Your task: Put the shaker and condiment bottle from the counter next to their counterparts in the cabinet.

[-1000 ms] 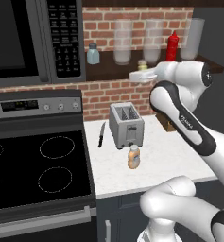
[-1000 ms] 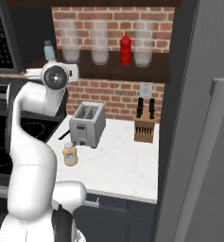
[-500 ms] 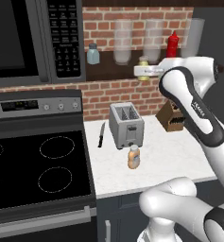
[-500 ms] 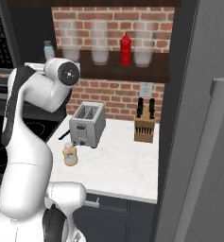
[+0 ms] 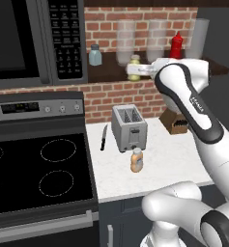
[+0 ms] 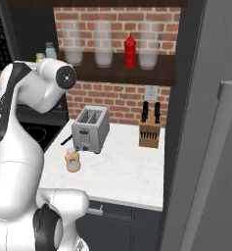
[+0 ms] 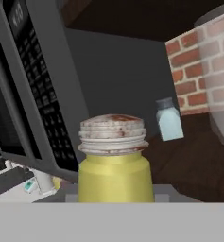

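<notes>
My gripper (image 5: 134, 69) is shut on the shaker (image 5: 134, 61), a small yellow-green cylinder with a worn cap (image 7: 112, 133), and holds it upright at shelf height in front of the cabinet (image 5: 106, 73). In the hand view the pale blue-grey shaker (image 7: 169, 120) stands on the shelf a little beyond it, to the right; it also stands left of my hand (image 5: 94, 54). The red squeeze bottle (image 5: 176, 46) stands further right on the shelf (image 6: 130, 50). The orange-tan condiment bottle (image 5: 137, 160) stands on the white counter (image 5: 170, 161) in front of the toaster.
A silver toaster (image 5: 129, 128) sits mid-counter with a black knife (image 5: 103, 137) to its left and a knife block (image 5: 176, 123) to its right. Clear jars (image 5: 125, 36) line the shelf. A microwave (image 5: 34, 38) hangs over the stove (image 5: 38, 173). A tall fridge (image 6: 210, 147) bounds the right.
My arm has swung left along the shelf, carrying the shaker closer to the blue-grey shaker. The elbow has risen. The condiment bottle has stayed put.
</notes>
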